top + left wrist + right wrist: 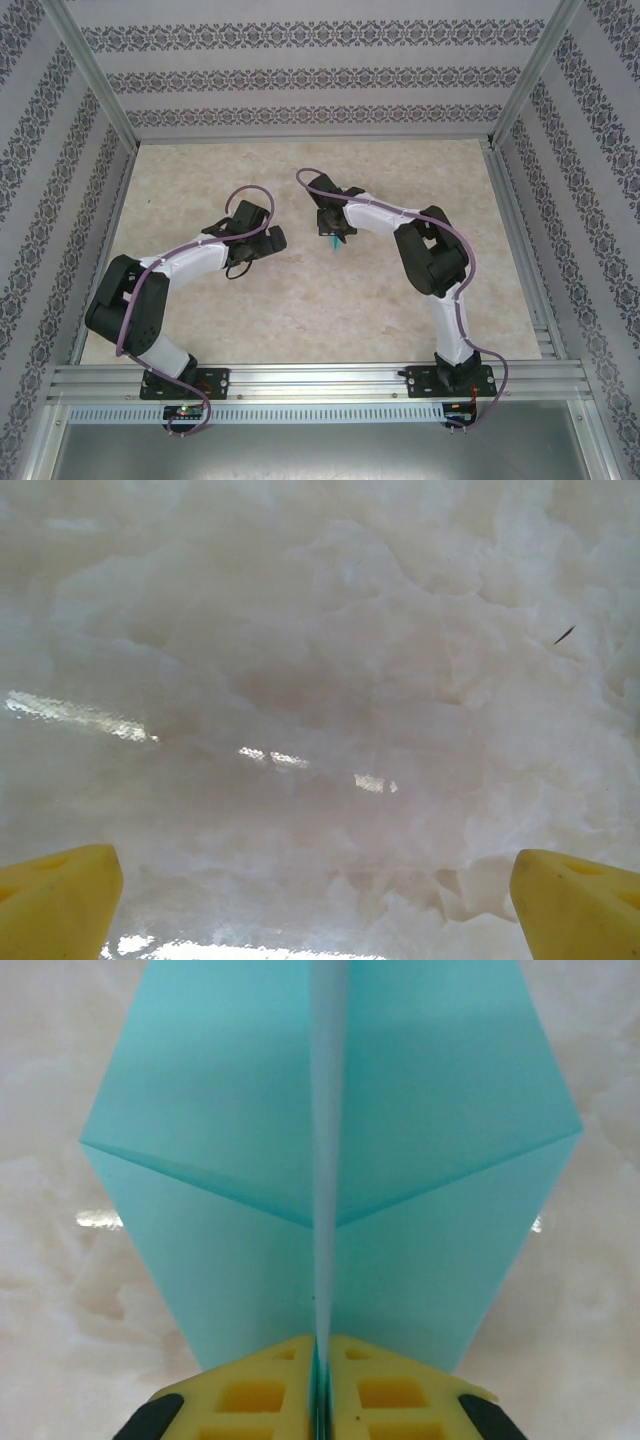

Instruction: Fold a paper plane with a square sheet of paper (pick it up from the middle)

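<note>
Inspection finds the folding stage judged complete and the pick-up from the middle in hand. The right gripper (322,1360) is closed almost fully, its yellow fingers (250,1395) pinching the central crease of the paper plane (240,1160); the two wings spread flat to 9 and 3 o'clock of that crease. From overhead, the paper plane (336,244) shows as a small turquoise tip under the right gripper (333,235), near the middle of the table (300,320). Whether the plane is clear of the surface cannot be told. The left gripper (270,240) sits at 9 o'clock of the right one, apart from it; in its own wrist view the left gripper (318,895) is wide open, holding nothing, above the bare table (300,680). The next move is judged to call for opening the right gripper and leaving the plane on the table, without creasing the wings. Count: one paper plane, two grippers, one table.
</note>
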`<action>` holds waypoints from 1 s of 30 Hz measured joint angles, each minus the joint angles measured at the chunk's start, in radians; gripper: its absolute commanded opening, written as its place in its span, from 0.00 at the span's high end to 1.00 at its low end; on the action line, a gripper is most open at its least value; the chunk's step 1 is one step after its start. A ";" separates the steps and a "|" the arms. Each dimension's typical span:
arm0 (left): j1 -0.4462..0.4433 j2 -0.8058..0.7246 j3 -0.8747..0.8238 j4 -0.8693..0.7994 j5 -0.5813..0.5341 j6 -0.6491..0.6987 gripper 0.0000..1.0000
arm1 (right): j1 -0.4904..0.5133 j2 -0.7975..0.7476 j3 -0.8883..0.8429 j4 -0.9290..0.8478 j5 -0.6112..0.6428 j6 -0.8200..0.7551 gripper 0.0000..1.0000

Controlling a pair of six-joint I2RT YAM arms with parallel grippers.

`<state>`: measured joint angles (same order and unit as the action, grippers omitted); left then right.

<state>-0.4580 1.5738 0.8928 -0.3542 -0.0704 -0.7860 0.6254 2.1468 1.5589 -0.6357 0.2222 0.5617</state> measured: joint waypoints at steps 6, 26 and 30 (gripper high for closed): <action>0.004 -0.010 0.017 -0.027 -0.021 0.014 0.00 | 0.001 0.012 0.021 -0.011 -0.025 -0.013 0.69; 0.219 -0.396 -0.088 0.011 -0.381 0.248 0.00 | -0.293 -0.853 -0.532 0.166 0.317 -0.132 0.02; 0.253 -0.442 -0.241 0.135 -0.472 0.329 0.00 | -0.392 -0.979 -0.789 0.335 0.383 -0.222 0.02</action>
<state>-0.2054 1.1316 0.6514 -0.2195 -0.5419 -0.4568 0.2333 1.1675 0.7704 -0.3004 0.6052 0.3393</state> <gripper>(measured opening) 0.999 0.981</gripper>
